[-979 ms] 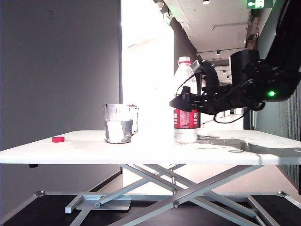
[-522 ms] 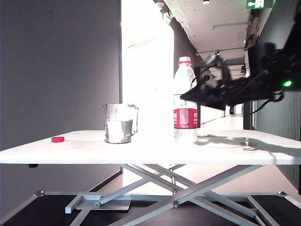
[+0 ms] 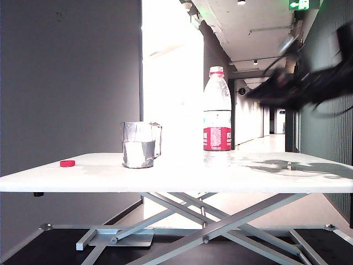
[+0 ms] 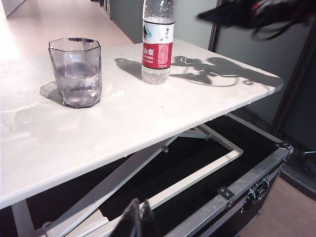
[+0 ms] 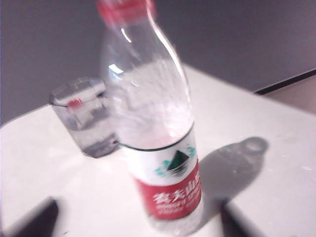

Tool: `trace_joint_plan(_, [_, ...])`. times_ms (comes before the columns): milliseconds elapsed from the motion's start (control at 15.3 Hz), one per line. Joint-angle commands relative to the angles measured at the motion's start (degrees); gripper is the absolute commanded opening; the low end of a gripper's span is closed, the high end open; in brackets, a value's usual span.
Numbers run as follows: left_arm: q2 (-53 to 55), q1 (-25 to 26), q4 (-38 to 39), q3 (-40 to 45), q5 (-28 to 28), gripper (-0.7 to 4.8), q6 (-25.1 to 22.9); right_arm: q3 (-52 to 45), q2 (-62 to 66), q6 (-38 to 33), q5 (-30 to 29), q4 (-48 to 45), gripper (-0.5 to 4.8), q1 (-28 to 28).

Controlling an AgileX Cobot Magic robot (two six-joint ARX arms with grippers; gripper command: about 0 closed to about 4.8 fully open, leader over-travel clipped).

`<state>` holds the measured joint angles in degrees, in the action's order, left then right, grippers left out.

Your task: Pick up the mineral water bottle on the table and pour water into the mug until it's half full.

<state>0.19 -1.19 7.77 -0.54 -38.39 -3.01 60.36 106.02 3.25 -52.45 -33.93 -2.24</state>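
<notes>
Bottle [image 3: 217, 113] released; right gripper [image 3: 259, 93] (blurred) withdrawn.

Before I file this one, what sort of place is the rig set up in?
Likely an indoor building corridor, not a kitchen or lab: a long hallway with ceiling lights recedes behind the folding white table, a green exit sign hangs overhead, and dark panelled walls flank it.

Mineral water bottle [image 3: 217, 116]: clear, glossy ribbed plastic with a smooth printed red-and-white label. Mug [image 3: 140, 144]: transparent faceted glass, greyish. Table [image 3: 165, 176]: smooth, matt white top on grey metal legs.
</notes>
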Motion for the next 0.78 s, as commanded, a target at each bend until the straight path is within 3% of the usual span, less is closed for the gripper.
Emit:
trace_joint_plan(65, [0.02, -0.04, 0.17, -0.04, 3.21, -0.05, -0.28, -7.26, -8.83, -1.01, 0.72, 0.17, -0.06, -0.15])
trace_joint_plan(196, [0.02, -0.04, -1.7, -0.04, 11.69, -0.05, -0.22, -17.97, -20.85, -1.99, 11.5, 2.01, -0.05, 0.5])
trace_joint_plan(457, [0.02, 0.0, -2.36, -0.04, 22.25, -0.05, -0.2, -33.59, -40.44, -3.56, 24.81, 2.01, -0.05, 0.94])
trace_joint_plan(783, [0.02, 0.0, -7.15, -0.04, 24.87, -0.05, -0.2, -48.19, -62.4, -6.93, 37.59, 2.49, -0.05, 2.08])
